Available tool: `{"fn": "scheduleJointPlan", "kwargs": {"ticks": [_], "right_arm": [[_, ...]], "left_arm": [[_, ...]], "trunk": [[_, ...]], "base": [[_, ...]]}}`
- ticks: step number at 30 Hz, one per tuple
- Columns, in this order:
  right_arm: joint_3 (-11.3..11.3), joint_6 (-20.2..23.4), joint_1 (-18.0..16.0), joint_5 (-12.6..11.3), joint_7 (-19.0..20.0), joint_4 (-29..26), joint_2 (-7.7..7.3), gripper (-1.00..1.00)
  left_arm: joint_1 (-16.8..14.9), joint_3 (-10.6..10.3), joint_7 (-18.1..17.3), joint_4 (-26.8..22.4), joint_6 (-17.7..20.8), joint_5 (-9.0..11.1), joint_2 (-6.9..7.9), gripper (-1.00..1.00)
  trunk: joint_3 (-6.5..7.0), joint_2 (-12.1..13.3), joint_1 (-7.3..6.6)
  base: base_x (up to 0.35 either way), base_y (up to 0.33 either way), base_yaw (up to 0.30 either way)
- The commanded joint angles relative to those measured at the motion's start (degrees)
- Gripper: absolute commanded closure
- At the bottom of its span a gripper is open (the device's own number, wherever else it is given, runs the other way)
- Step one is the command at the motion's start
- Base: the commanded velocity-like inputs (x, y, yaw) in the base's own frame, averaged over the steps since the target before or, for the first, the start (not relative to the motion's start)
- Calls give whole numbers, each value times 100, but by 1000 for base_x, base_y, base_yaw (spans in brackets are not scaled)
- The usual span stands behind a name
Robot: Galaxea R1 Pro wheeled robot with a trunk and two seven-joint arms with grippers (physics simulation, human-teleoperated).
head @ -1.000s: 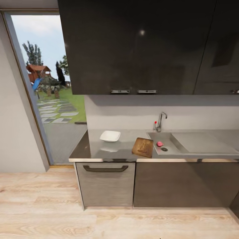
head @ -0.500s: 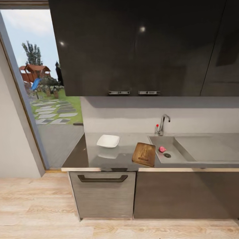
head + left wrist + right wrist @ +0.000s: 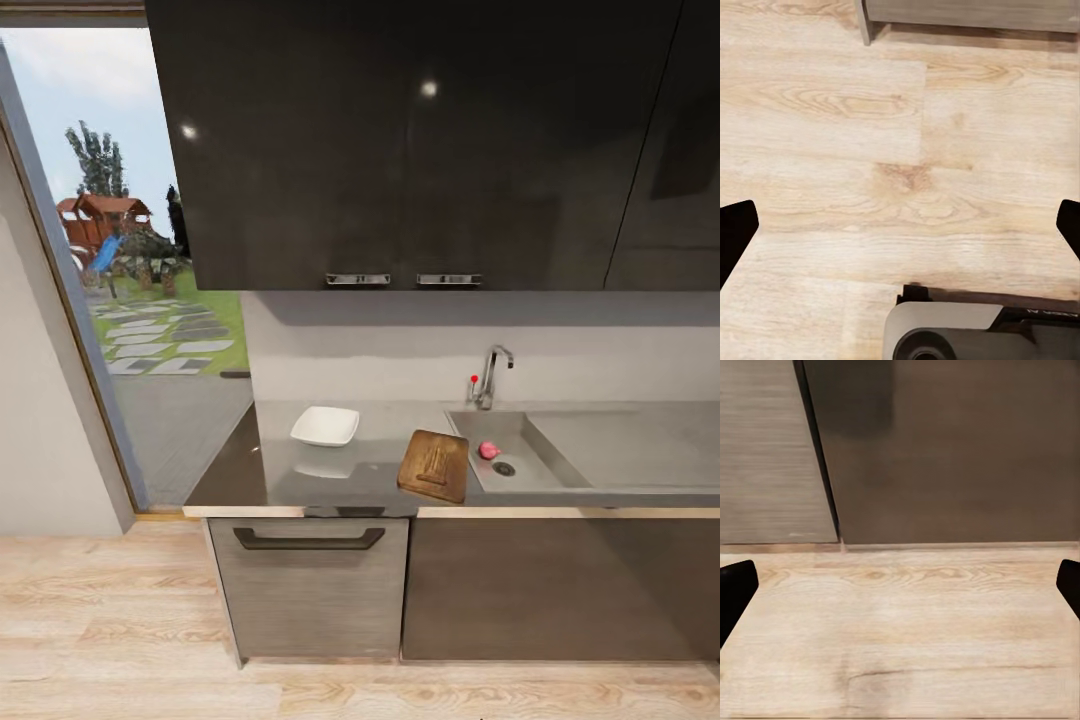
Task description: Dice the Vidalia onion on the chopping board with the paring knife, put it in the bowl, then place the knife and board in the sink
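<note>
Wrist views: left end effector [image 3: 900, 225] and right end effector [image 3: 900, 581] spread wide, empty, above wood floor [image 3: 832, 112].

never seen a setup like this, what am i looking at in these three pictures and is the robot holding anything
These are simulator renders from a wheeled two-armed robot. The big picture comes from its head camera, facing a kitchen. On the grey countertop sit a white bowl and a brown chopping board; a pinkish onion lies in the sink. The other two pictures come from cameras by each gripper, aimed at the wooden floor and cabinet fronts. The left gripper and right gripper are open, holding nothing.
</note>
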Motion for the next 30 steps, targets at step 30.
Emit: {"fn": "scheduleJointPlan", "kwargs": {"ticks": [30], "right_arm": [[0, -16, -1, -3, -21, 415, 22, -100]], "left_arm": [[-11, -31, -9, -5835, 5287, 13, -23, -100]], "trunk": [[-1, -3, 2]], "base": [[0, 0, 0]]}}
